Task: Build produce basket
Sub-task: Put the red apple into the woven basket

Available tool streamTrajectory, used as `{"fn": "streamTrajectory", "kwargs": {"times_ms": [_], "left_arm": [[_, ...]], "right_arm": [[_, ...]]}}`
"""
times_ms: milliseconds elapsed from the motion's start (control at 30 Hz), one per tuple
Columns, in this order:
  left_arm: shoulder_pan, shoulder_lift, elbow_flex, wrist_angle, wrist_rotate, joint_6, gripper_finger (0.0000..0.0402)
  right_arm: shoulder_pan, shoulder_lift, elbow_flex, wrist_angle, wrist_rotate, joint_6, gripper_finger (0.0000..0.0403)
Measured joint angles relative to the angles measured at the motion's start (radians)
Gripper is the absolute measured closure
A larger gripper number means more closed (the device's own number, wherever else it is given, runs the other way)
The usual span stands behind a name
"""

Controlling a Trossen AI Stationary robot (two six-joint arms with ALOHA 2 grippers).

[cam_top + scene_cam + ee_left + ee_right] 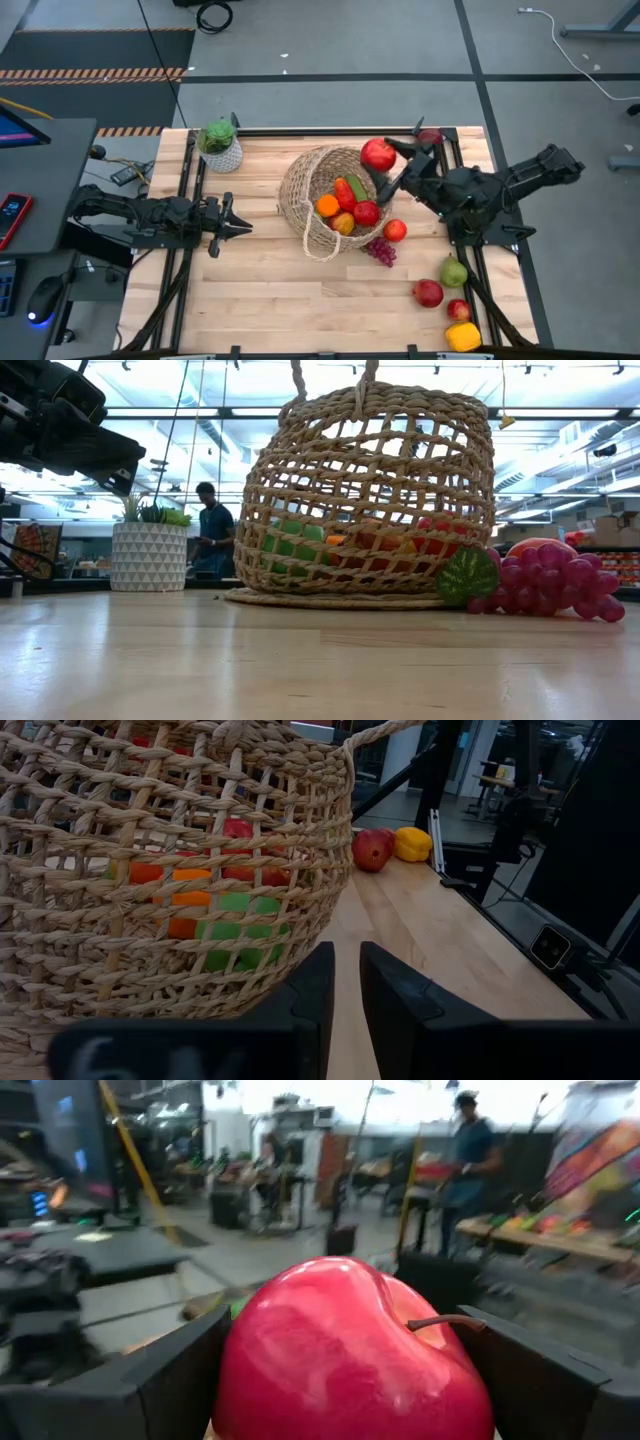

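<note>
The tan wicker basket (pixel 325 200) stands upright at mid-table, its mouth facing up; it also shows in the low view (pixel 370 490) and the left wrist view (pixel 150 850). Inside lie an orange (pixel 327 205), a red pepper (pixel 345 192), a cucumber (pixel 357 187) and a red apple (pixel 366 212). My right gripper (pixel 385 165) is shut on another red apple (pixel 378 154) over the basket's far right rim. My left gripper (pixel 240 226) waits left of the basket, its fingers (pixel 320 990) close together and holding nothing. My right gripper pinches the red apple's two opposite sides (pixel 235 1370) between its two fingers, one on each side. The fingers come level from the table's right, slanting toward the far left. The apple is lifted clear, and its stem (pixel 440 1322) points sideways.
Loose on the table right of the basket: a small red fruit (pixel 395 230), purple grapes (pixel 381 250), a green pear (pixel 454 271), two red apples (pixel 428 293), a yellow pepper (pixel 463 336). A white pot with a plant (pixel 219 145) stands far left. A person (pixel 213 525) stands beyond the table.
</note>
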Motion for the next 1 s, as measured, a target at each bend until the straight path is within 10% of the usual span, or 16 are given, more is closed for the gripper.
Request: {"fn": "streamTrajectory", "kwargs": {"times_ms": [500,1000], "left_arm": [[0.0,0.0,0.0,0.0,0.0,0.0,0.0341],[0.0,0.0,0.0,0.0,0.0,0.0,0.0339]], "right_arm": [[-0.252,0.167,0.222,-0.687,-0.63,0.421,0.0027],[-0.32,0.435,0.271,-0.793,-0.792,0.16,0.0027]]}}
